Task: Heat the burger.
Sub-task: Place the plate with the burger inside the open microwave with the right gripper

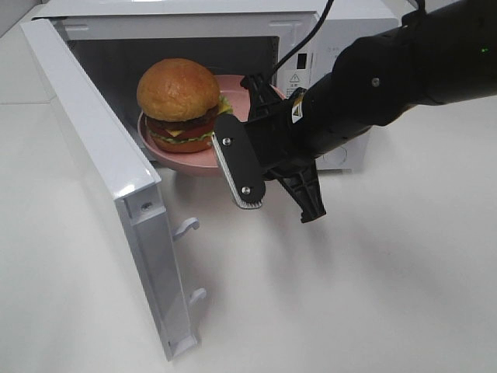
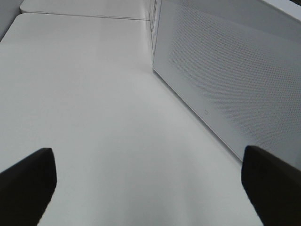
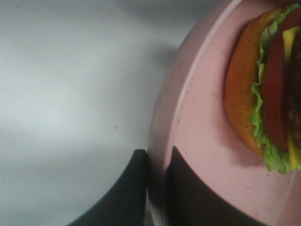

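The burger (image 1: 180, 101), with a golden-brown bun, lettuce, tomato, cheese and a dark patty, sits on a round pink plate (image 1: 186, 162) at the mouth of the open white microwave (image 1: 342, 39). My right gripper (image 1: 227, 130) is shut on the plate's near rim. The right wrist view shows its dark fingers (image 3: 134, 193) either side of the plate's rim (image 3: 164, 117), with the burger (image 3: 263, 94) beyond them. My left gripper (image 2: 150, 188) is open and empty over the bare table, beside the microwave's open door. It is out of the exterior view.
The microwave's door (image 1: 101, 171) stands swung open toward the front left, with its latch hooks (image 1: 186, 227) facing the right arm. The control panel (image 1: 311, 70) is behind the right arm. White table (image 1: 373, 295) lies in front.
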`<action>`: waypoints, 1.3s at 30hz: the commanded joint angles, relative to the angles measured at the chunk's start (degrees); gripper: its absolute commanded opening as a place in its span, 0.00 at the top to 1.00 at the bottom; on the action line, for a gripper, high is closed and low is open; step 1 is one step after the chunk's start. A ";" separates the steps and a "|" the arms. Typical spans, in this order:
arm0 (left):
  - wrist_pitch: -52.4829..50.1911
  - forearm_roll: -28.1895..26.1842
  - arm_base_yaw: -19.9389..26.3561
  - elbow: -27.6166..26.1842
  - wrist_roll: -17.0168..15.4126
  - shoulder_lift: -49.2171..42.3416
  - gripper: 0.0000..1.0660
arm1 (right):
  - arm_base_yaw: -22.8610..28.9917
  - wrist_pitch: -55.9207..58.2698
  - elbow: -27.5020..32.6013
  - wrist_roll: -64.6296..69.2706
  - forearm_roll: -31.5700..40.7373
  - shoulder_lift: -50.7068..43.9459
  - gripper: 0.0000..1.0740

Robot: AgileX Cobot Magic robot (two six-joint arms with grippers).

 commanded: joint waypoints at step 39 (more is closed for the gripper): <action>-0.80 -0.17 -0.29 0.06 -0.34 -0.23 0.06 | -0.11 0.92 -22.35 7.39 0.23 16.56 0.93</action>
